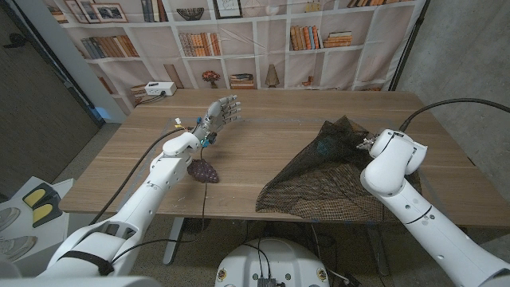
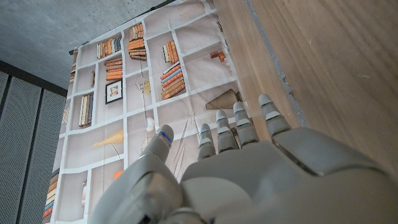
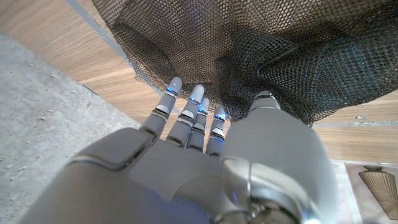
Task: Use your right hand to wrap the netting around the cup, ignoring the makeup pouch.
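I get even, soft light over the table [image 1: 279, 135], with faint shadows and no glare. Both wrist views show my own hands up close, while the netting [image 3: 298, 56] is only in the right one.

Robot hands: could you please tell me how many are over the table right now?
2. The left hand is raised, fingers spread, over the table's far left; the right hand reaches at the black netting on the right.

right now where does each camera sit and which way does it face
Head view: fixed on the head, looking down the wooden table; both arms, raised left robot hand.
Left wrist view: behind the left robot hand, facing a printed bookshelf backdrop.
Right wrist view: behind the right robot hand, facing the black mesh netting.
Shared: netting and table in head and right wrist views.
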